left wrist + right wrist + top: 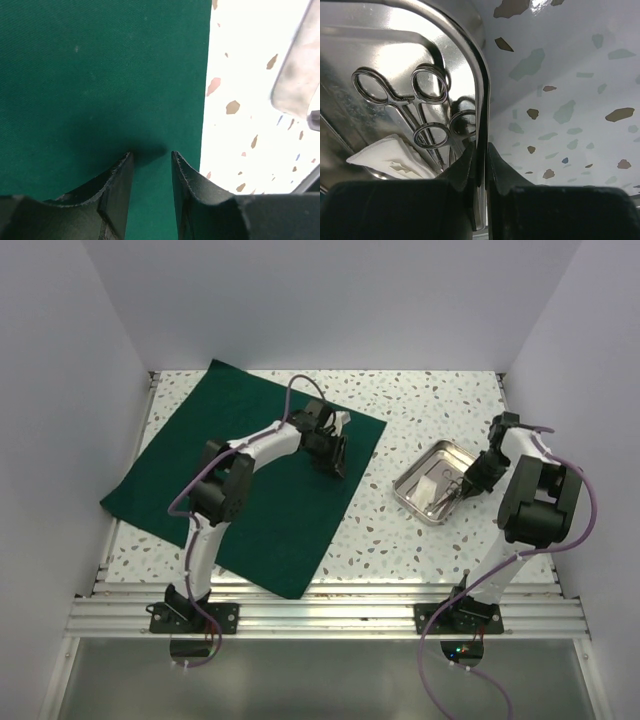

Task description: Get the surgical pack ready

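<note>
At the right gripper (481, 150): clamped thin on the rim of the steel tray (483, 85), one finger inside the wall and one outside, nothing else in the bite. Just inside that rim, on the tray's floor: ring-handled instruments (415, 100), lying partly over a white folded strip (385, 156). Outside the rim, only speckled table (570, 100). Off to that gripper's left, well apart from the tray: the dark green cloth (250, 510), spread flat as a single sheet, corner-on to the arms, nothing yet laid on it. At the left gripper (152, 159): partly parted, holding nothing, poised low over the cloth close to its right-hand edge, with bare table just beyond the right finger; touching the fabric or not, impossible to tell. Judged as the step in hand: taking hold of the loaded tray to bring it onto the cloth, wrapping not yet begun. Called for next, probably: lift or drag level so as not to spill the instruments, carry leftward across the bare table, set down near the sheet's middle, and first clear the left gripper from the landing spot. Worth watching: a one-sided pinch on a thin rim, apt to let the tray swing or slip.
</note>
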You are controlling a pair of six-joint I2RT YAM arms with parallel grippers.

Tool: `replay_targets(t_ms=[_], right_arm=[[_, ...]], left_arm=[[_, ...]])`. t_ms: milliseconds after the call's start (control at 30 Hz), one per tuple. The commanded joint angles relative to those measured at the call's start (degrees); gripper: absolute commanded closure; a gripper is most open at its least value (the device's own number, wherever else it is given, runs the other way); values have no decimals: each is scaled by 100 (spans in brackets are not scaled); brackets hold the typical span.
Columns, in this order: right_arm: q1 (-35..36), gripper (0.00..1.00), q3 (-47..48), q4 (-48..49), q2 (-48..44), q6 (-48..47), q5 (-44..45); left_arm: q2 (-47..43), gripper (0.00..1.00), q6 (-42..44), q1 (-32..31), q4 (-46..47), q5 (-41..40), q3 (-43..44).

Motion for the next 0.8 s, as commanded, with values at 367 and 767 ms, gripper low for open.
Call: replay_targets(t_ms=[367,767], right_arm=[[-25,100,947,-843,-705,-91,-635],[756,100,1149,-896,-942,365,-1032]], left_arm=[[1109,59,-597,-719,238,799,934],[-1525,43,-720,378,10,-1184,-163]])
